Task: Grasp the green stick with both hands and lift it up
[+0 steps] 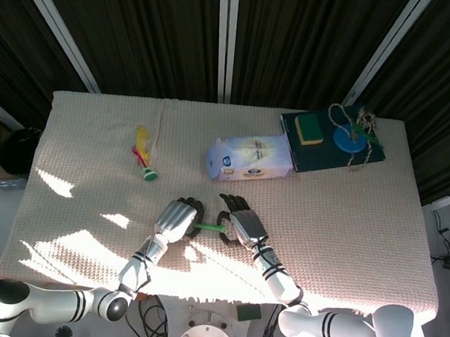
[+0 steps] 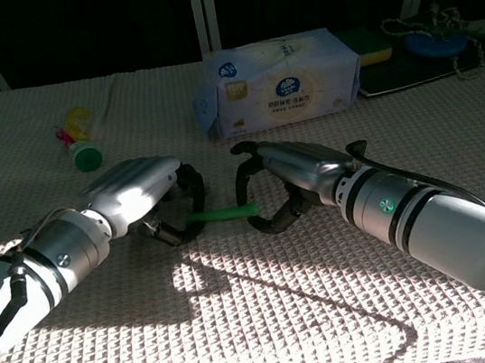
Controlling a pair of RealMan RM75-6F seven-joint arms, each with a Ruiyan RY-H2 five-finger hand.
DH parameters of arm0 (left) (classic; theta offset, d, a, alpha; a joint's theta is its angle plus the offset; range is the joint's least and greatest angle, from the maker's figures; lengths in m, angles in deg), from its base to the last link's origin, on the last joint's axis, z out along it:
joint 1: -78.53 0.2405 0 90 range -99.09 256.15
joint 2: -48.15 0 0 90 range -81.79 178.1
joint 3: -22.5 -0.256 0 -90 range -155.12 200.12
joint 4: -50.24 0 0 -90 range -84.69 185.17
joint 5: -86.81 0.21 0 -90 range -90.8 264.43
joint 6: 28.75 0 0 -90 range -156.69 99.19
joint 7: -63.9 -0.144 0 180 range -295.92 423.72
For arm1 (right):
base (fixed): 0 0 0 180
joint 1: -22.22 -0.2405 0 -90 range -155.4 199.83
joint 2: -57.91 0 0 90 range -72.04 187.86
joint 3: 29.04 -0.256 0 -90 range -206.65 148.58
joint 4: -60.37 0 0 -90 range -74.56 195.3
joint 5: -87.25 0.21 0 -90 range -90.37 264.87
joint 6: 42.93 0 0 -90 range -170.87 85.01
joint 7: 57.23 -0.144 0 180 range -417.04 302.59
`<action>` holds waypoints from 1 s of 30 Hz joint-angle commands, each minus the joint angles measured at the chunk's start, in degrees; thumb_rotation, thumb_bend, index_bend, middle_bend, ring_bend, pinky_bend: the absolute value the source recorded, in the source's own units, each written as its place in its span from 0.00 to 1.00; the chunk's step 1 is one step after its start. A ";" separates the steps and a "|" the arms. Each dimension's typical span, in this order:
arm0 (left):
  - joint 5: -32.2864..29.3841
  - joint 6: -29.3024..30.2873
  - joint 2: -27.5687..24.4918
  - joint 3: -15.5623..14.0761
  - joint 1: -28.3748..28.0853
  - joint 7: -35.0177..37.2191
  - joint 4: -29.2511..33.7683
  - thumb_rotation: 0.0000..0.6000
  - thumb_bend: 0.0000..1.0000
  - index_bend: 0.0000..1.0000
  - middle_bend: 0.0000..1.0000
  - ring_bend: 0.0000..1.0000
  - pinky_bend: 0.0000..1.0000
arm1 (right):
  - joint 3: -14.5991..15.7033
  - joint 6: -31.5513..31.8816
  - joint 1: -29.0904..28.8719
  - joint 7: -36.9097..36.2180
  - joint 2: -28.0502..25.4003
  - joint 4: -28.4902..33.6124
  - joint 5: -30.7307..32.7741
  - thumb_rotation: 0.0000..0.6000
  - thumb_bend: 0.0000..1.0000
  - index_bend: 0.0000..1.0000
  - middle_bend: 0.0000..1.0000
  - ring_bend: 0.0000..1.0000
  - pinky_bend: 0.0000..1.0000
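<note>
The counter point(image 1: 346, 226), covered in a cream waffle-weave cloth, is lying broad and mostly bare along its near and right-hand portions, with sunlight falling in patches at the front left. Dark pleated curtains with pale vertical rails are closing off the far edge.

A dark teal rectangular board point(image 1: 333, 146) is sitting at the far right corner, carrying a yellow-and-green sponge point(image 1: 309, 128), a blue disc point(image 1: 346, 139) and a coil of tan rope point(image 1: 357, 118). A soft plastic pack of tissues, white with blue print point(image 2: 278, 83), is lying near the centre, well apart from both hands. A small shuttlecock-like toy with yellow and pink feathers and a green base point(image 1: 144, 157) is resting to the far left.

The left hand point(image 2: 139, 192), silver-shelled with black fingers, is curling its fingers around the left end of the short green stick point(image 2: 221, 214). The right hand point(image 2: 289, 177) is curling its fingers around the right end. The short green stick is lying level between them near the front centre, at or just above the cloth; contact with the cloth cannot be determined.
</note>
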 commanded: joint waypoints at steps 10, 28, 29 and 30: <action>0.13 -0.01 -0.14 -0.04 0.12 0.21 0.19 0.98 0.30 0.54 0.34 0.27 0.37 | -0.24 0.14 0.03 -0.75 0.76 -1.20 -0.48 1.00 0.38 0.52 0.02 0.00 0.00; 1.25 0.48 -0.90 0.13 0.25 1.36 1.53 0.98 0.30 0.54 0.34 0.27 0.38 | -0.31 1.42 0.52 -1.25 0.31 -0.20 -1.67 1.00 0.38 0.56 0.02 0.00 0.00; 1.39 0.64 -1.07 0.25 0.28 1.57 1.83 0.98 0.30 0.54 0.34 0.27 0.38 | -0.35 1.65 0.58 -1.28 0.20 0.02 -1.81 1.00 0.38 0.56 0.02 0.00 0.00; 1.50 0.78 -1.26 0.36 0.31 1.75 2.18 0.98 0.30 0.55 0.34 0.27 0.38 | -0.41 1.90 0.63 -1.31 0.07 0.27 -1.96 1.00 0.39 0.56 0.02 0.00 0.00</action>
